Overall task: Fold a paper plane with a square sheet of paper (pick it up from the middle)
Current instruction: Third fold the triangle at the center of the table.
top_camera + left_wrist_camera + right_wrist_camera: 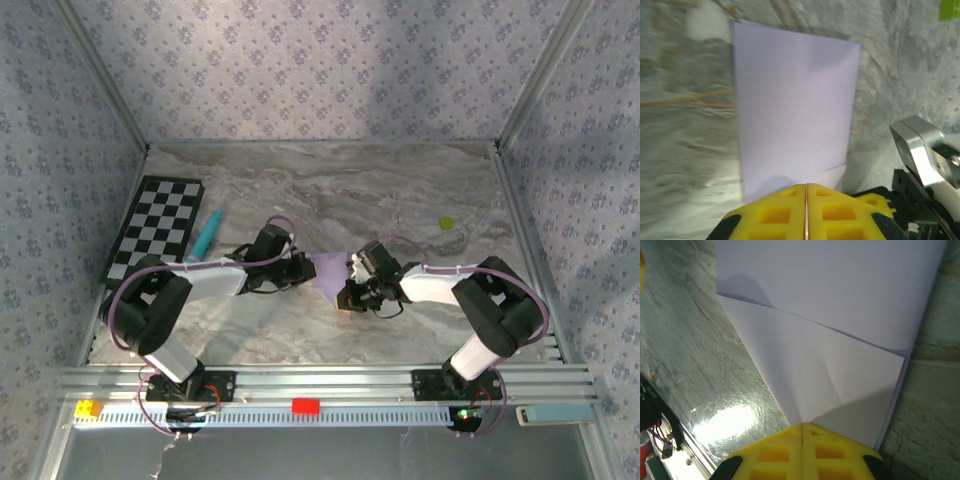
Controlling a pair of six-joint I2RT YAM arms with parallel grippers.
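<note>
The square sheet of paper point(328, 270) is pale lilac and folded, lying between my two grippers on the middle of the marble table. My left gripper point(305, 268) is at its left edge, my right gripper point(348, 283) at its right. In the left wrist view the sheet point(795, 100) faces the camera, a lower layer peeks out at the bottom, and its edge runs into the shut yellow left gripper point(806, 186). In the right wrist view the sheet point(840, 315) shows two overlapping layers whose creases converge into the shut right gripper point(802, 426).
A black-and-white checkerboard point(155, 228) lies at the left with a teal pen point(207, 235) beside it. A small green piece point(447, 223) sits at the back right. The right arm's metal wrist point(925, 155) is close to the sheet's edge. Patterned walls enclose the table.
</note>
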